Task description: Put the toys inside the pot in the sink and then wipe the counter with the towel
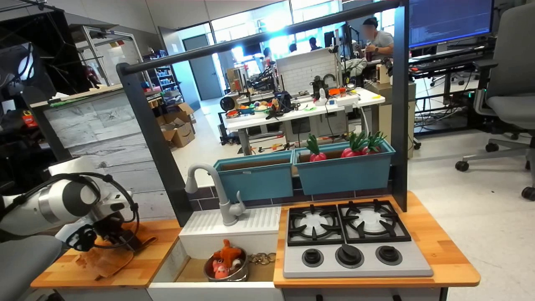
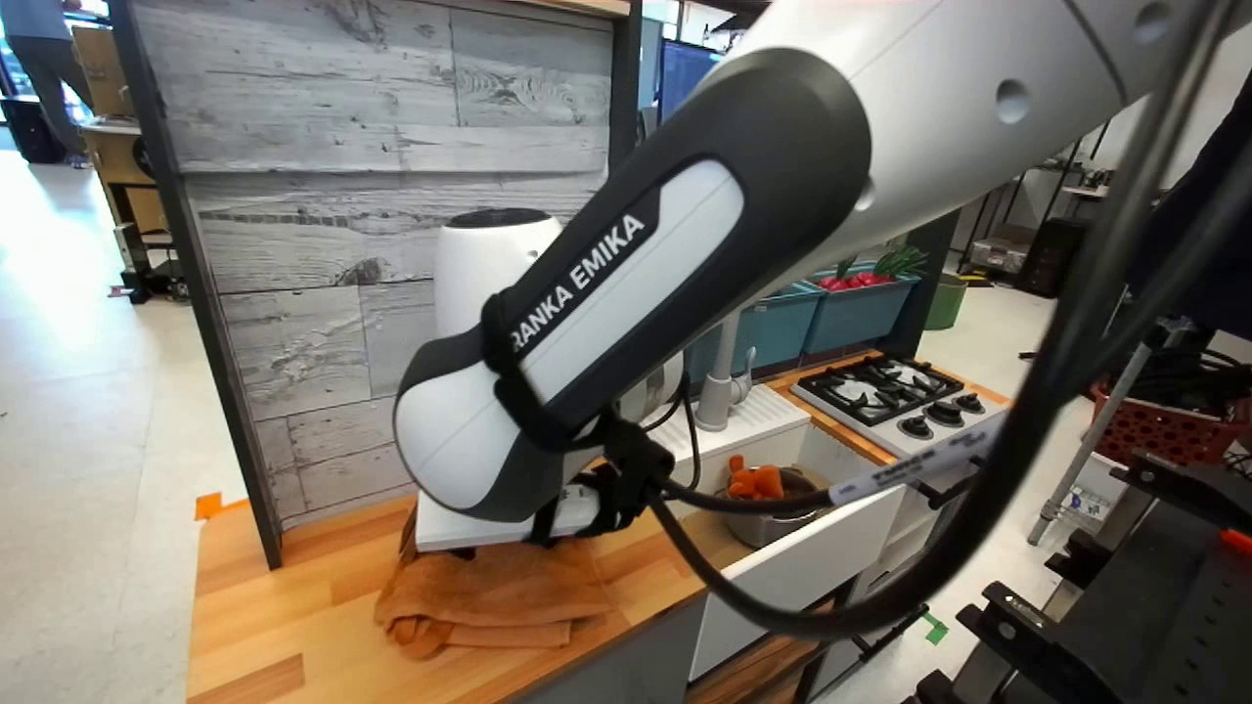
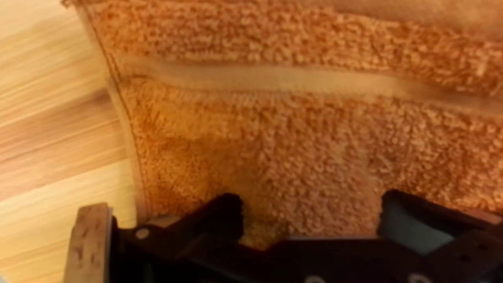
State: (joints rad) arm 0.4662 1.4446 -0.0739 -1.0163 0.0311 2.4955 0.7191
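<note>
The orange-brown towel [image 1: 104, 262] lies bunched on the wooden counter [image 1: 140, 276] beside the sink; it also shows in an exterior view [image 2: 509, 592] and fills most of the wrist view [image 3: 298, 149]. My gripper [image 3: 310, 214] is down at the towel, its fingers apart with towel cloth between and below them; the fingertips' depth in the cloth is hidden. The arm hides the gripper in an exterior view. The metal pot [image 1: 240, 276] stands in the sink [image 1: 215, 290]. An orange toy [image 1: 229, 254] and a pink toy [image 1: 220, 269] are inside the pot, with something whitish beside them.
A grey faucet [image 1: 228, 209] rises behind the sink. A chain [image 1: 262, 258] lies in the sink right of the pot. A stove [image 1: 326, 271] stands to the right. Blue planters [image 1: 259, 182] hang behind. A grey wooden panel [image 2: 313, 293] stands behind the towel's counter.
</note>
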